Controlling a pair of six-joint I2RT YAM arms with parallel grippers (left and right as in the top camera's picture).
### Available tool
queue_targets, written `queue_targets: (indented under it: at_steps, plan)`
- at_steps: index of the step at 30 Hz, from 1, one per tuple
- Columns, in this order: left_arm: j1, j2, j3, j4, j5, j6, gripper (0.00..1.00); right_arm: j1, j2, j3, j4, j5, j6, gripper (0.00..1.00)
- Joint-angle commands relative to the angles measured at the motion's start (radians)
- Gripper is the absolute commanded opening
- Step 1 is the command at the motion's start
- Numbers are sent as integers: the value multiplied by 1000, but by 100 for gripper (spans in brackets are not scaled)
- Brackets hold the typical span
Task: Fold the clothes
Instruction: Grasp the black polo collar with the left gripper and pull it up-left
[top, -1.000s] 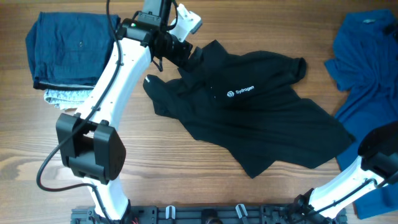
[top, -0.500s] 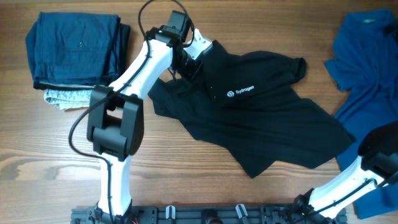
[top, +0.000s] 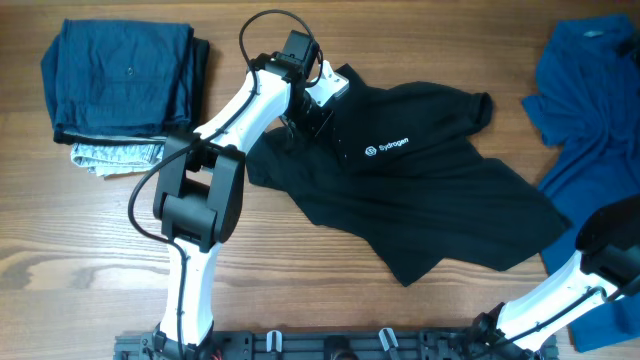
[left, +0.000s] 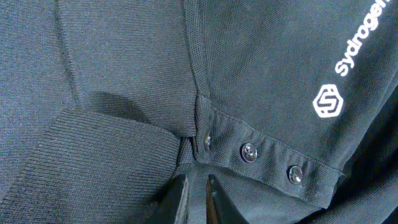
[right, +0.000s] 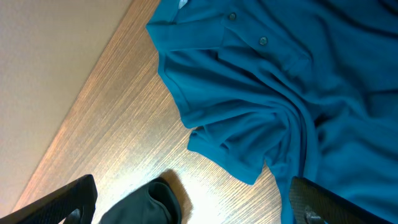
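Black polo shirt (top: 430, 190) is being pinched at its collar by left fingers (left: 177, 202); right fingers (right: 62, 202) are idling spread. Pulling slowly is likely smoothing best.

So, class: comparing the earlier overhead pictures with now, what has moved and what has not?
The left gripper came down and a little toward the robot, from the top edge of the black polo to its button placket. It has grasped the polo; no release shows. The polo, blue shirt, folded stack and right arm stayed put.
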Motion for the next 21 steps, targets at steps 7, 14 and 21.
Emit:
queue_targets:
  at_steps: [7, 14, 21]
  plan:
    - [-3, 19, -16, -76, 23, -2, 4, 0, 11, -1, 3, -9, 7, 100]
    - [-3, 34, -69, 36, -22, -77, 4, 0, 11, -1, 2, -9, 7, 100]
    - [-2, 62, -74, 266, -188, -258, 4, 0, 11, -1, 2, -9, 7, 100]
